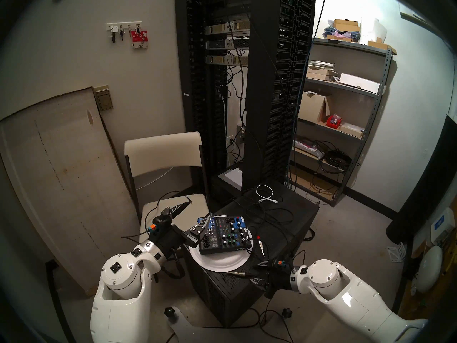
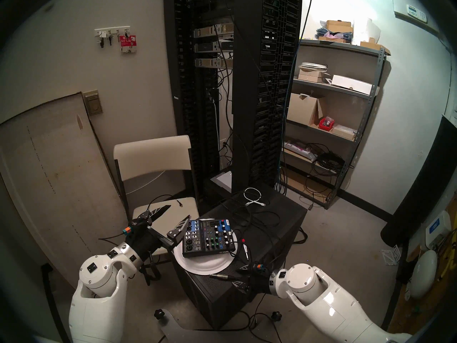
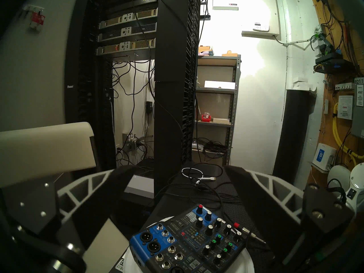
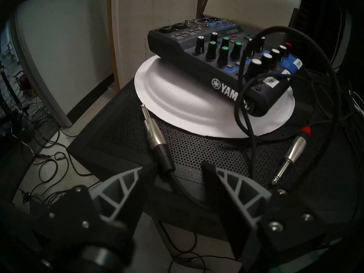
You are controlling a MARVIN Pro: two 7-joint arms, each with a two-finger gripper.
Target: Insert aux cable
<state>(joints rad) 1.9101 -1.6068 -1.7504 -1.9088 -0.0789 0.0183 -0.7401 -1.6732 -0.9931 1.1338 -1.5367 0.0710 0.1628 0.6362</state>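
Observation:
The aux cable's jack plug [image 4: 155, 136], with a silver tip and a dark barrel, lies on the perforated black cabinet top [image 4: 197, 148] just in front of the white paper plate [image 4: 177, 97]. My right gripper [image 4: 175, 171] stands open with its fingers on either side of the plug's black boot and cable, gaps showing on both sides. From the head, the plug [image 1: 238, 273] points left from the right gripper [image 1: 256, 272]. A Yamaha mixer [image 1: 223, 233] rests on the plate, its sockets [image 3: 171, 249] facing my left gripper [image 1: 197, 210], which hangs wide open and empty at the mixer's left edge.
A second jack plug with a red ring [image 4: 291, 154] lies right of the gripper, and black cable loops over the mixer. A coiled white cable [image 1: 265, 192] sits at the cabinet's far end. A beige folding chair [image 1: 163, 156] stands left, with the server rack [image 1: 247, 87] and shelves [image 1: 346, 100] behind.

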